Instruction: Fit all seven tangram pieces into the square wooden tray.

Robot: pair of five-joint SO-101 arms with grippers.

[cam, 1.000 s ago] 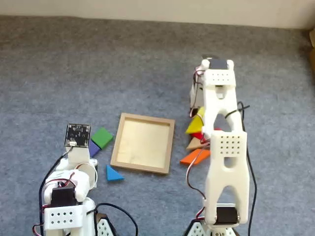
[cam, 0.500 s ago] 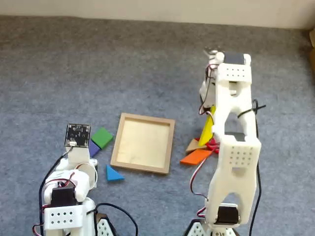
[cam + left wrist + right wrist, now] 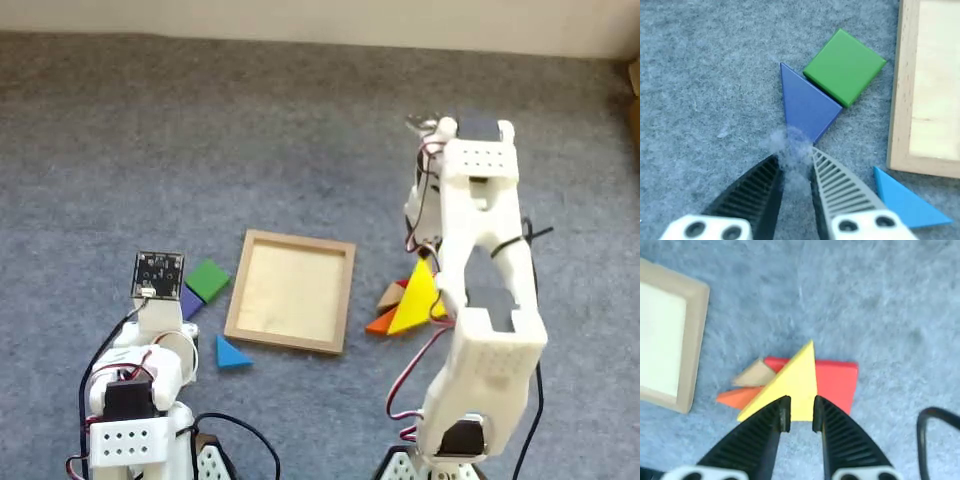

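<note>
Pinching the yellow triangle (image 3: 792,385) edgewise, right tool (image 3: 800,415) hovers beside tray (image 3: 694,340).

Tray (image 3: 283,342): tan wooden frame, paler cream panel inside, faint grain.

Pieces on the left arm's side of the tray:
- green square (image 3: 207,279), plain
- dark blue triangle (image 3: 807,107)
- light blue triangle (image 3: 231,352)

Pieces on the tray's opposite side:
- yellow triangle (image 3: 416,299)
- red piece (image 3: 837,380)
- orange piece (image 3: 737,396)
- tan piece (image 3: 755,375), close in tone to the tray frame

Counter (image 3: 200,130): mottled blue-grey carpet, no pattern.

Left end effector (image 3: 796,159): one black finger, one pale grey finger, both ribbed.

Right end effector (image 3: 800,415): both fingers black, ribbed.

Arms: white shells with dot-perforated panels, black motors, red and black wiring.
</note>
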